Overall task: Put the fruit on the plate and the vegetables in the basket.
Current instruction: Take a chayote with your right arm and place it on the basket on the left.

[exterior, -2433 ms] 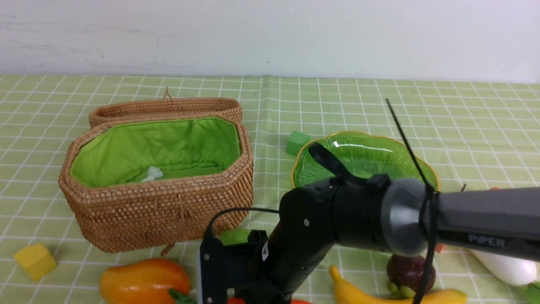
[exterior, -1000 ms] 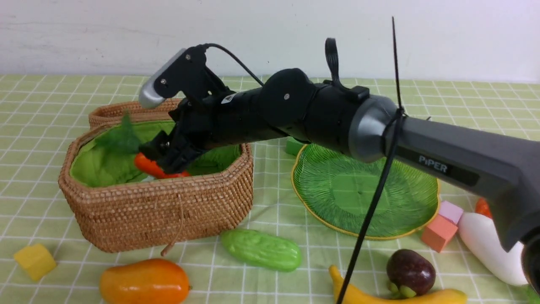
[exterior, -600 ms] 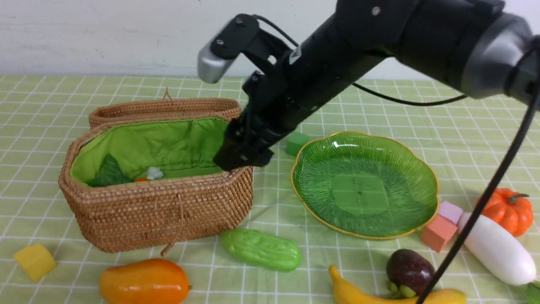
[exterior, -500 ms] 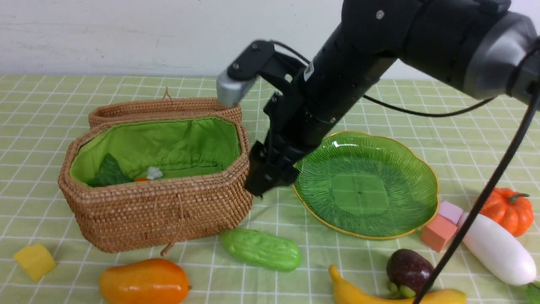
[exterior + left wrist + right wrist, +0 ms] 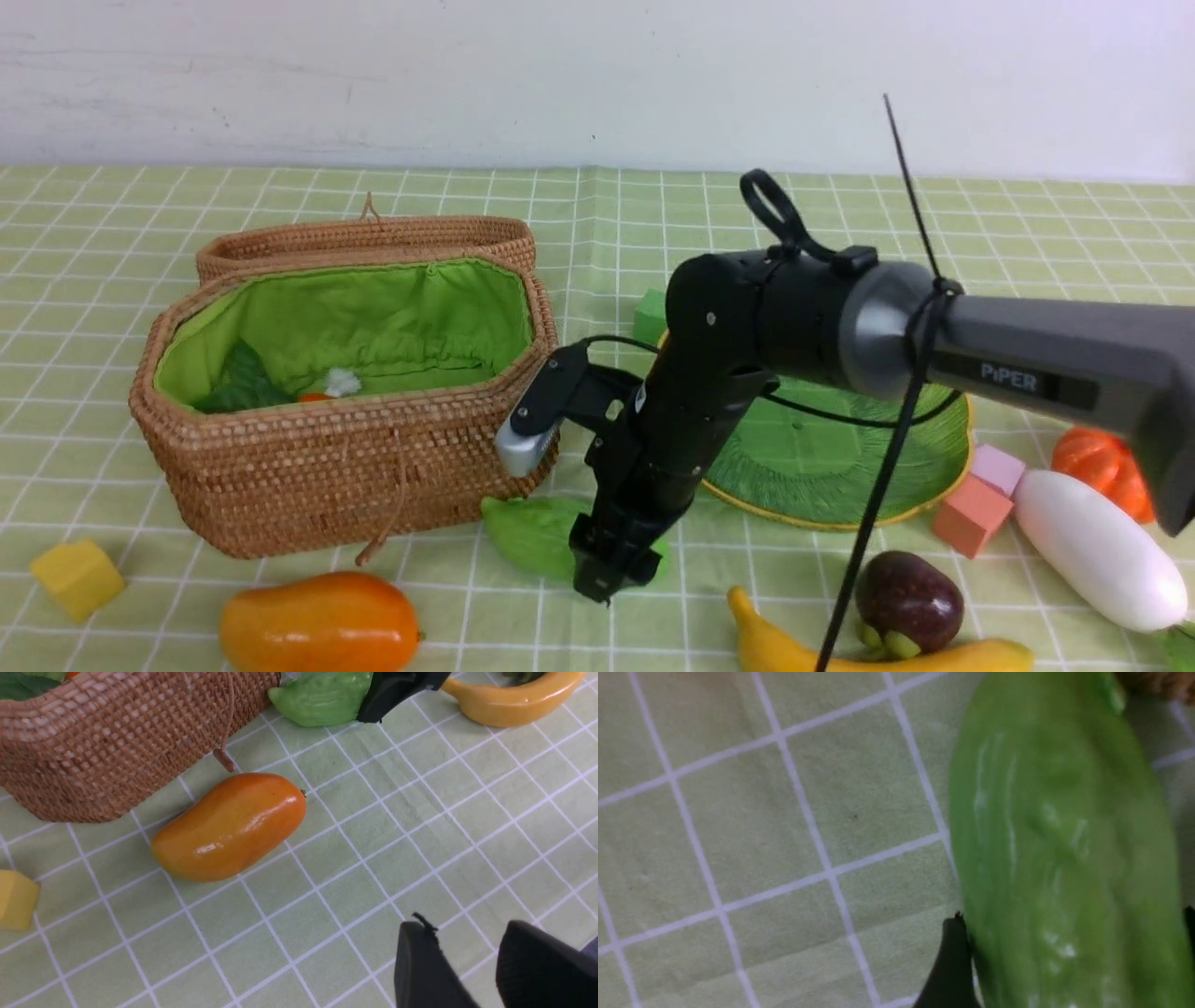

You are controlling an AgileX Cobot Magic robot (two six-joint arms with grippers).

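Observation:
My right gripper (image 5: pixel 607 574) points down onto the green cucumber (image 5: pixel 527 541) in front of the basket (image 5: pixel 355 467). Its jaws are open and stand astride the cucumber (image 5: pixel 1064 858), close against both sides; the cucumber lies on the cloth. The red pepper (image 5: pixel 313 397) with its green leaves lies in the basket. The mango (image 5: pixel 229 826) lies ahead of my left gripper (image 5: pixel 467 933), which is open and empty above the cloth. Banana (image 5: pixel 878 653) and purple fruit (image 5: pixel 907 602) are at the front right. The green plate (image 5: pixel 840 523) is partly hidden by my right arm. Radish (image 5: pixel 1097 551) and pumpkin (image 5: pixel 1088 462) sit at the right.
A yellow foam cube (image 5: pixel 77 577) lies front left, a green cube (image 5: pixel 651 313) behind the plate, and orange (image 5: pixel 971 513) and pink (image 5: pixel 997 467) cubes between plate and radish. The basket's lid (image 5: pixel 373 238) lies open behind it.
My right gripper let the red pepper go into the basket, swung out over the rim and came down onto the cucumber, its jaws widening. The left gripper has not moved.

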